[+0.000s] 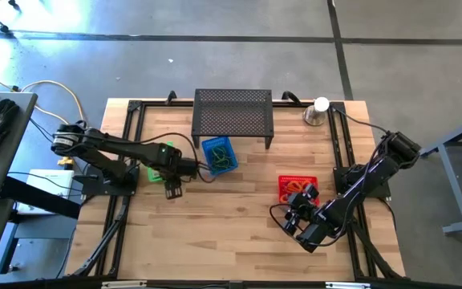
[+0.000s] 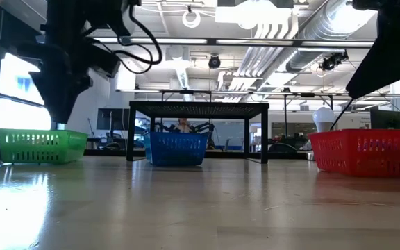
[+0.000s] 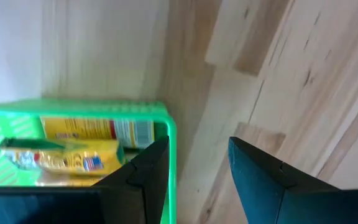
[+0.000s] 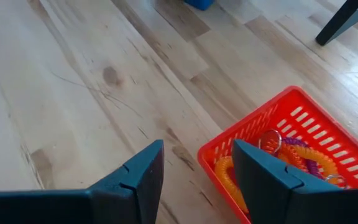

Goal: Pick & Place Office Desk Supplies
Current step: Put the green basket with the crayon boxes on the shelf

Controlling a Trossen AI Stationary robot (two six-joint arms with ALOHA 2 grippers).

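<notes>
Three small baskets stand on the wooden table. The green basket (image 1: pixel 152 168) holds yellow packets (image 3: pixel 86 146). The blue basket (image 1: pixel 219 154) holds green loops. The red basket (image 1: pixel 297 186) holds orange and purple coiled loops (image 4: pixel 291 158). My left gripper (image 3: pixel 197 149) is open and empty, above the table just past the green basket's corner (image 3: pixel 166 121), on its near right side (image 1: pixel 173 189). My right gripper (image 4: pixel 197 152) is open and empty, above the red basket's near left corner (image 1: pixel 295 210).
A black perforated metal stand (image 1: pixel 233 112) straddles the far middle of the table, behind the blue basket. A silver cup with a white ball (image 1: pixel 318 111) sits at the far right. Bare wood (image 1: pixel 231 217) lies between the two grippers and toward the near edge.
</notes>
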